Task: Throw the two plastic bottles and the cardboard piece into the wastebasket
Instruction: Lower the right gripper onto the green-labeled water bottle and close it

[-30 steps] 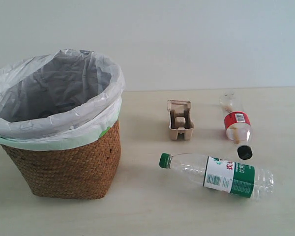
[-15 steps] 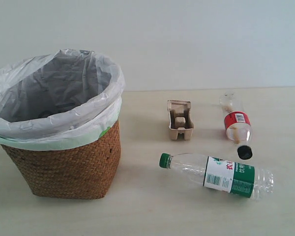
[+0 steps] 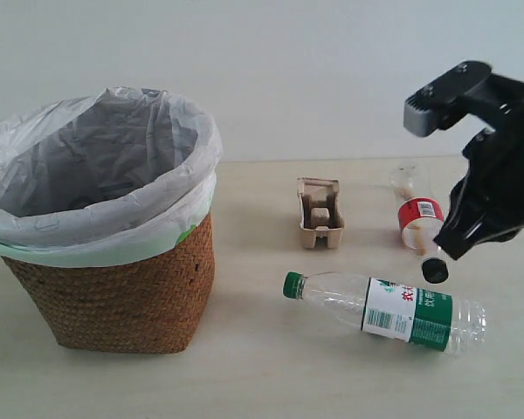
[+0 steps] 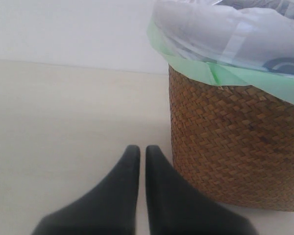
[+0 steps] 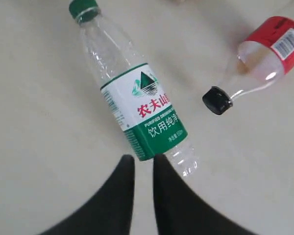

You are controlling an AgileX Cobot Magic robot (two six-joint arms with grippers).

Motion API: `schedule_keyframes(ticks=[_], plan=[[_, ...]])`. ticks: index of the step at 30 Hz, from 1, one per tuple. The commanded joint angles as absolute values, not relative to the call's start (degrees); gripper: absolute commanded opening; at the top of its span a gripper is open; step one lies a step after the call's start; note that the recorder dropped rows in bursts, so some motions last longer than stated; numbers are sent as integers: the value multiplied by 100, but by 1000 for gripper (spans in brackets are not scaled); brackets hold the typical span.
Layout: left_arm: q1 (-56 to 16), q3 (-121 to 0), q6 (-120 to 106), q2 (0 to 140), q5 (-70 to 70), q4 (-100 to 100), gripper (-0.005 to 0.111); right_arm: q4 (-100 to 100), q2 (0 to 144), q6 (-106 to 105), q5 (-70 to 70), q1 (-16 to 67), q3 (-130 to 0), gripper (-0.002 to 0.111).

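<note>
A plain, pale grey-white wall (image 3: pixel 271 70) fills the back, evenly lit. It meets a light beige tabletop (image 3: pixel 244 375) along a straight horizontal line. The tabletop is smooth and matte. The light is soft and diffuse, leaving only faint, blurred shadows on it.

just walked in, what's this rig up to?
The clean-up is only starting. The right gripper hangs over the green-cap bottle with its jaws a little apart, holding nothing. That bottle, the red-label bottle and the cardboard tray all lie on the table; none is in the wastebasket. The left gripper sits shut and empty beside the wastebasket.
</note>
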State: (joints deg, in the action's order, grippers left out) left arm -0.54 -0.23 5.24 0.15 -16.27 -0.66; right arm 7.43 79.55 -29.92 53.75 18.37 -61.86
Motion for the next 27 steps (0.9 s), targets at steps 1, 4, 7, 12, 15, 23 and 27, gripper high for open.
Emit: schedule_keyframes(ticks=[1, 4, 7, 12, 15, 23, 27], plan=[[-55, 0, 555, 0, -1588, -94, 4, 672, 8612, -3569, 5391, 1846, -6322, 44], [-55, 0, 555, 0, -1588, -94, 4, 737, 9017, -3840, 5330, 1861, -6332, 63], [-55, 0, 555, 0, -1588, -94, 4, 689, 9356, -4168, 5114, 2018, -6332, 60], [-55, 0, 555, 0, -1588, -94, 4, 554, 9735, -4483, 4712, 2386, -6332, 59], [-55, 0, 555, 0, -1588, -94, 4, -87, 9943, -4437, 4657, 2576, -6332, 59], [-55, 0, 555, 0, -1588, -94, 4, -658, 10092, -4211, 4195, 2587, -6332, 65], [-55, 0, 555, 0, -1588, -94, 4, -524, 10438, -4082, 4123, 2587, -6332, 65]])
